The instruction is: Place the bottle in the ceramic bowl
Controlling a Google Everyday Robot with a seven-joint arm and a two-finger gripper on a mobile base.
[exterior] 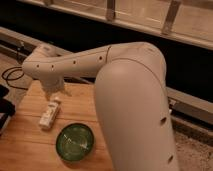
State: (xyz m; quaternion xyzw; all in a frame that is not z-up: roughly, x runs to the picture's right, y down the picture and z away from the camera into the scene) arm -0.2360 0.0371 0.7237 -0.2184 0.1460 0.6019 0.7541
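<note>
Early days, by the look of it. No bottle (50, 114) in the bowl (75, 141) yet. Found instead flat on the worktop (27, 147), right under the gripper (53, 93) and running from there toward the near edge. Apart from the bowl, with a strip of bare wood between. Nothing in the bowl but its pale rings. Sits nearer the camera than the gripper and off to the right in view, just past the bottle's near end.

Done so far, at a guess: only the approach. Left to do: close on the bottle, lift it clear of the worktop, carry it the short way across to the bowl, and let go over the middle.

As for the gripper — hangs at the end of the white arm (80, 62), over the bottle's far end. Touching it or clear of it, and by how much, cannot tell. Part open and gripping nothing. Would judge nothing lifted, given the bottle lying along the wood.

Worth noting for the pick: slim and lying down, so likely to roll if nudged from the side, and better taken across the narrow width. Should fit the bowl lying down, roughly rim to rim.
</note>
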